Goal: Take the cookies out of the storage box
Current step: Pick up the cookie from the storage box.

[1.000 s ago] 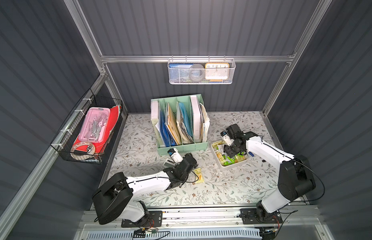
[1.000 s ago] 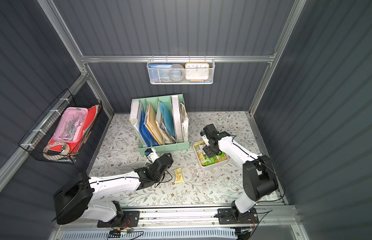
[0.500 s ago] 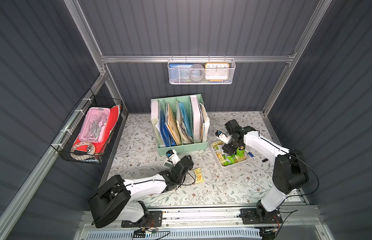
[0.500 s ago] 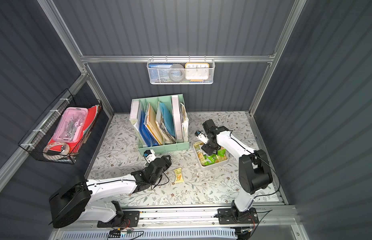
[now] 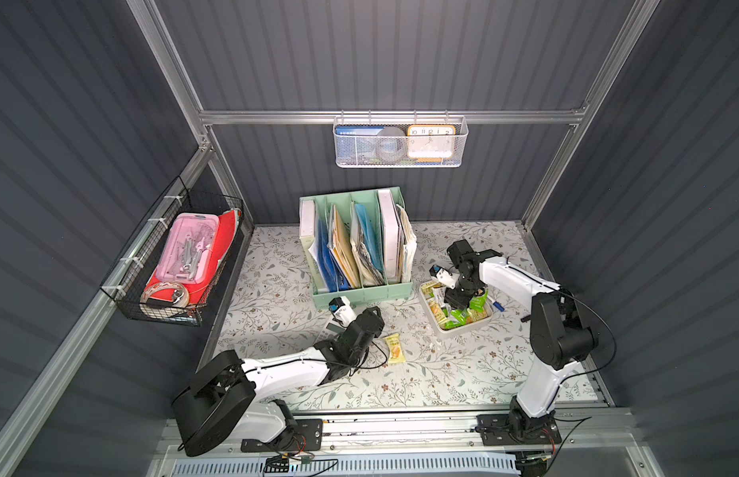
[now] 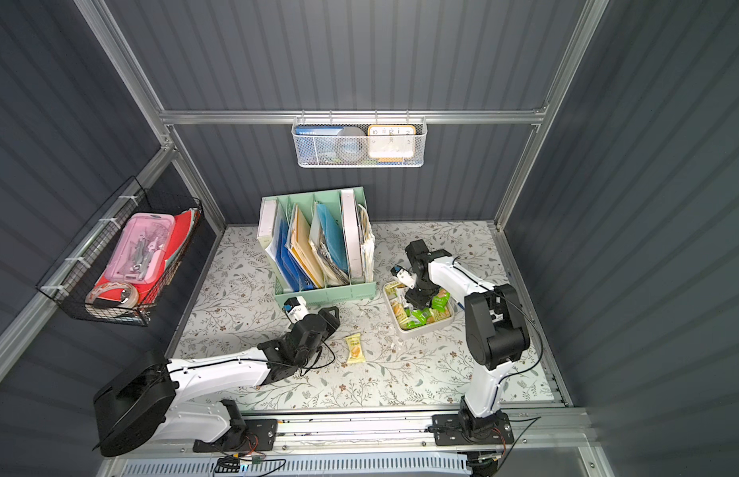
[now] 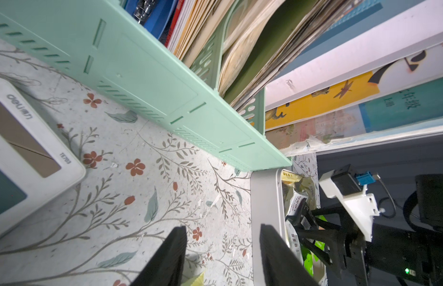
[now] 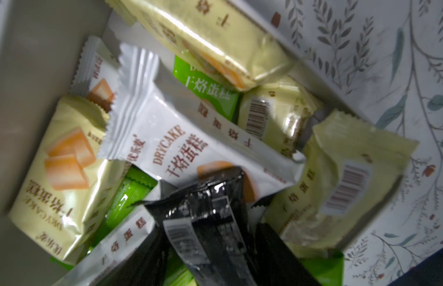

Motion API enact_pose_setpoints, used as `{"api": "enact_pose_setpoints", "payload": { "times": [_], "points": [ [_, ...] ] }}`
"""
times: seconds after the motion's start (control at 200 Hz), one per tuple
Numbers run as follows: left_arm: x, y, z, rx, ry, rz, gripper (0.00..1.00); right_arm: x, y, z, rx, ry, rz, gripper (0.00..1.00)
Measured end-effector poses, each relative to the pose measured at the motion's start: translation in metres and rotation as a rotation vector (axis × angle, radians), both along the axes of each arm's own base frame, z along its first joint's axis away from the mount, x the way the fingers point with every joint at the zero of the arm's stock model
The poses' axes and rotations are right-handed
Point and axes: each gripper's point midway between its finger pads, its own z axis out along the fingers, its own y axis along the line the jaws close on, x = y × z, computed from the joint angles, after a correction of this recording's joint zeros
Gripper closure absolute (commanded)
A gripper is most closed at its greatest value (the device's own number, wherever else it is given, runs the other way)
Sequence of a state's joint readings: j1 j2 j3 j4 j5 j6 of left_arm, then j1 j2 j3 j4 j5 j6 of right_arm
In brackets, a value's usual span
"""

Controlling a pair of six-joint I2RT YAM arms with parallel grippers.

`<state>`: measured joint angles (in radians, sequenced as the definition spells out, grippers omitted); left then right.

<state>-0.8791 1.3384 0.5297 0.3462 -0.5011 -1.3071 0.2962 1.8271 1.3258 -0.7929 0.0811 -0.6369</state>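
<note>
Straddling black cookie pkt (image 8: 205, 210) in storage box (image 7: 265, 198), your R gripper (image 5: 454, 294) has fingers parted; grip unclear. Pinch mid-pkt, lift straight. L gripper (image 7: 222, 226): wide, empty.

The right tool (image 8: 208, 237) is cut off at the edge, hold on the black cookie (image 8: 203, 198) unclear
</note>
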Motion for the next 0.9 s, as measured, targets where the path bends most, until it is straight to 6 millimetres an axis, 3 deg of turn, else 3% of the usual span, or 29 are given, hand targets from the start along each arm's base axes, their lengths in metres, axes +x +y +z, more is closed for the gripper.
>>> {"api": "enact_pose_setpoints", "payload": {
  "times": [0.59, 0.76, 0.9],
  "points": [
    [-0.004, 0.016, 0.004, -0.031, -0.003, 0.065, 0.48, 0.001, -0.001, 0.011, 0.007, -0.043, -0.015, 0.64],
    [-0.005, 0.017, 0.004, -0.029, 0.0, 0.066, 0.48, 0.001, 0.003, 0.039, 0.058, -0.109, -0.031, 0.66],
    [-0.005, 0.018, 0.004, -0.028, 0.002, 0.071, 0.48, -0.005, 0.012, 0.08, 0.164, -0.21, -0.08, 0.7]
  ]
}}
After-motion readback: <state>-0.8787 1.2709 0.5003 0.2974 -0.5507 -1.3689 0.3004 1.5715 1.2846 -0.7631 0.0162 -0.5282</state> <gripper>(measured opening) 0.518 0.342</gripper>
